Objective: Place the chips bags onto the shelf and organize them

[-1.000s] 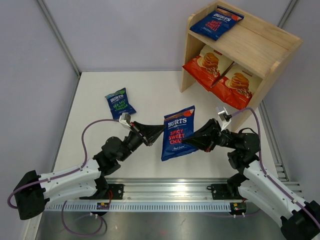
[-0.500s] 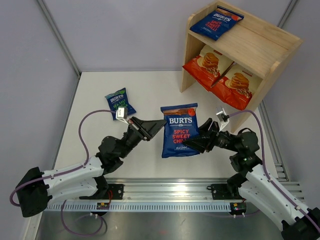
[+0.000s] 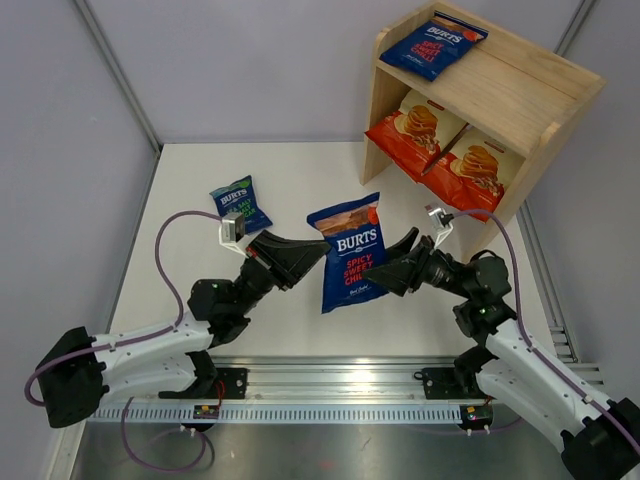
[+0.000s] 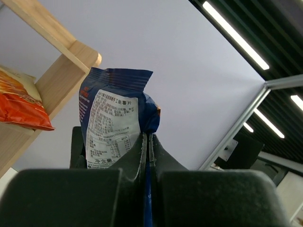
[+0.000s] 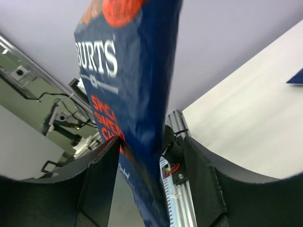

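The left hand is clenched on the left edge of a dark blue, red-lettered Burts chips bag. It holds the bag upright in the air above the white bench, between the two arms. Its wrist view shows the fingers pressed together with the bag's edge pinched between them.

The right hand is released. Its fingers stand well apart, with the bag's lower right part hanging in the gap, so the left hand alone appears to carry the bag. Held upright by one edge, the bag is probably being kept free for a grip that suits the light wooden two-tier shelf at the far right.

On that shelf a matching blue bag lies on the top tier, and two cream-and-red Cassava Chips bags lean side by side in the lower one. A green-lettered blue bag lies flat on the bench, to the far left of the hands.
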Available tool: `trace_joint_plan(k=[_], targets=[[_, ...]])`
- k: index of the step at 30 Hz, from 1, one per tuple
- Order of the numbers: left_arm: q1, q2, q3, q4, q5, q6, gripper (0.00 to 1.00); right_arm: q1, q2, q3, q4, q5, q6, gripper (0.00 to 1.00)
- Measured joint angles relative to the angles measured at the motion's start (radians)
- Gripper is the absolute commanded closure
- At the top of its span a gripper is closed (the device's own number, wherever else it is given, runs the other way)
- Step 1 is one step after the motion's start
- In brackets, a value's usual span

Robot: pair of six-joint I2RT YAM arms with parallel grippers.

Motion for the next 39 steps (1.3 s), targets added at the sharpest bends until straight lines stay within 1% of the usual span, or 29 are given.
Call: trace_joint_plan(k=[2,5,7,8,9,11,12,13,14,17,18,21,24,25,27,28,30,31,32,33,35,36,38,39], targets=[[0.000,0.023,0.005,0.019,0.033,0.010,1.00,0.000,0.024,0.000,0.059,-0.012,0.057,0.34],[0.000,0.053,0.022,0.027,0.081,0.015,1.00,0.000,0.036,0.000,0.137,-0.025,0.122,0.35],[0.000,0.071,0.036,0.034,0.114,0.015,1.00,0.000,0.043,0.001,0.198,-0.042,0.163,0.43],[0.000,0.077,0.040,0.035,0.128,0.015,1.00,0.000,0.048,0.004,0.219,-0.050,0.181,0.57],[0.000,0.080,0.043,0.035,0.142,0.015,1.00,0.000,0.050,0.009,0.232,-0.057,0.194,0.63],[0.000,0.082,0.044,0.042,0.157,0.018,1.00,0.000,0.050,0.024,0.233,-0.071,0.209,0.72],[0.000,0.079,0.044,0.044,0.160,0.022,0.91,0.001,0.046,0.033,0.225,-0.076,0.207,0.78],[0.000,0.075,0.044,0.044,0.164,0.026,0.80,0.001,0.036,0.040,0.209,-0.076,0.197,0.79],[0.000,0.065,0.044,0.033,0.164,0.040,0.50,0.001,0.020,0.048,0.185,-0.076,0.184,0.79],[0.000,-0.003,0.059,-0.086,0.159,0.090,0.28,0.001,-0.038,0.060,0.112,-0.075,0.129,0.82],[0.000,-0.027,0.074,-0.138,0.160,0.109,0.18,0.001,-0.059,0.065,0.083,-0.075,0.106,0.82],[0.000,-0.057,0.138,-0.256,0.178,0.158,0.11,0.001,-0.098,0.090,0.007,-0.075,0.047,0.84],[-0.001,-0.037,0.192,-0.341,0.241,0.199,0.08,0.001,-0.097,0.119,-0.013,-0.078,0.016,0.84],[-0.001,-0.026,0.202,-0.357,0.262,0.207,0.08,0.001,-0.093,0.123,-0.013,-0.078,0.013,0.84],[-0.005,0.008,0.213,-0.399,0.308,0.225,0.13,0.001,-0.080,0.129,-0.016,-0.080,0.006,0.83],[-0.010,0.021,0.215,-0.426,0.326,0.234,0.27,0.001,-0.072,0.131,-0.019,-0.082,0.004,0.83],[-0.021,0.042,0.216,-0.480,0.351,0.255,0.41,0.001,-0.058,0.133,-0.023,-0.085,0.003,0.82],[-0.026,0.048,0.219,-0.502,0.360,0.262,0.57,0.001,-0.053,0.133,-0.023,-0.086,0.003,0.82],[-0.029,0.052,0.225,-0.525,0.367,0.266,0.65,0.001,-0.048,0.133,-0.023,-0.087,0.003,0.80],[-0.032,0.057,0.236,-0.547,0.376,0.276,0.71,0.001,-0.045,0.133,-0.024,-0.087,0.003,0.77],[-0.034,0.059,0.264,-0.584,0.383,0.295,0.78,0.001,-0.044,0.133,-0.026,-0.083,0.003,0.64],[-0.035,0.058,0.273,-0.594,0.380,0.302,0.81,0.001,-0.048,0.137,-0.037,-0.079,-0.002,0.49],[-0.035,0.056,0.278,-0.599,0.372,0.310,0.83,0.001,-0.064,0.144,-0.076,-0.070,-0.019,0.38],[-0.035,0.054,0.278,-0.602,0.364,0.312,0.83,0.001,-0.078,0.149,-0.109,-0.056,-0.032,0.30]])
